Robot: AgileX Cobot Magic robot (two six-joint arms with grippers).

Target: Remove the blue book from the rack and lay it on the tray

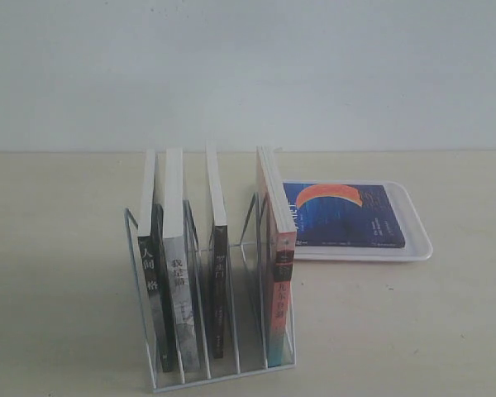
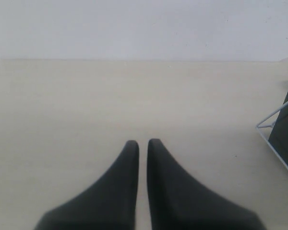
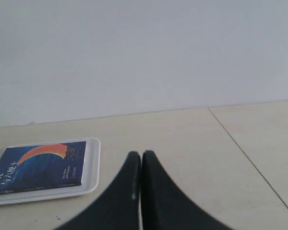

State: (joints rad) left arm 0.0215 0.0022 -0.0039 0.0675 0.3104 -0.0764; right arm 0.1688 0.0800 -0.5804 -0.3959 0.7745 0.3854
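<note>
The blue book (image 1: 343,213) with its orange crescent lies flat, cover up, on the white tray (image 1: 417,244) behind and to the right of the white wire rack (image 1: 240,248). The right wrist view shows the same blue book (image 3: 38,165) on the tray (image 3: 92,163), well off to one side of my right gripper (image 3: 141,153), which is shut with nothing between its black fingers. My left gripper (image 2: 143,142) is shut too, holding nothing, over bare table with a corner of the rack (image 2: 273,117) at the frame edge. Neither gripper appears in the exterior view.
Several books stand upright in the rack's slots: a black-spined one (image 1: 153,289), a grey-spined one (image 1: 180,289), a dark brown-spined one (image 1: 220,289) and a pink-and-teal-spined one (image 1: 281,289). A plain wall runs behind the beige table.
</note>
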